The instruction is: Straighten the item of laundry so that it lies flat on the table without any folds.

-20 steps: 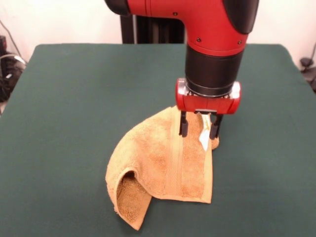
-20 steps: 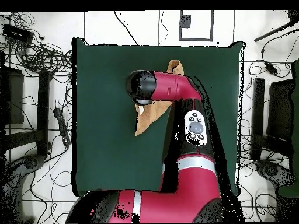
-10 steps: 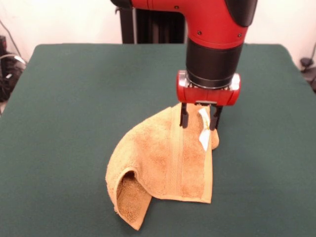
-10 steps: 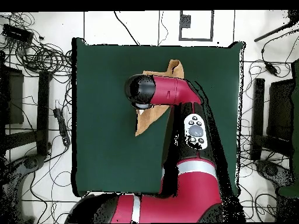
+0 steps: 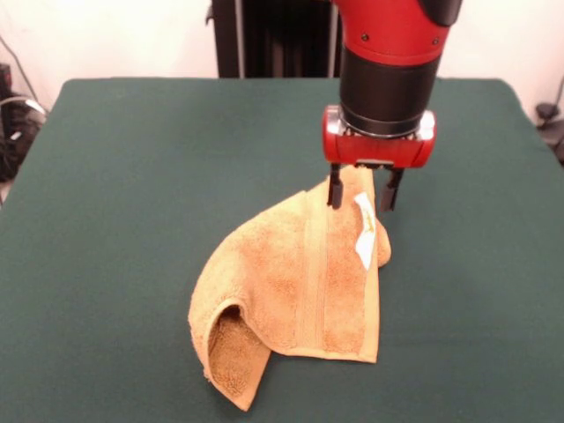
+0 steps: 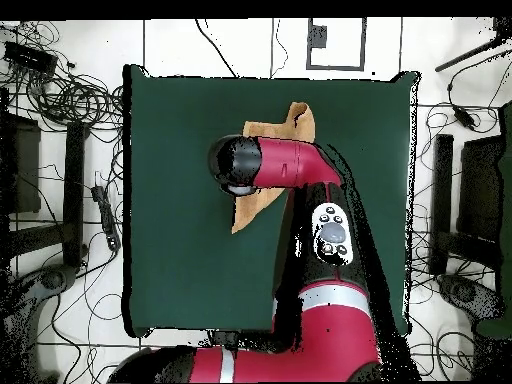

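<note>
One folded towel lay near the table's front edge; the gripper, fingers parted and empty, hung above it near its label. A shallow pinch could slip off.

The towel lies on the surface, toward its near edge in the front view and slightly right of the middle. Its left part curls over itself at the near-left corner; its far corner rises toward the pincer, which hangs over the towel near the label, short of that corner, fingers apart. The label sits on the towel's right side, just below the pincer.

In the overhead view the arm covers the towel's middle.
</note>
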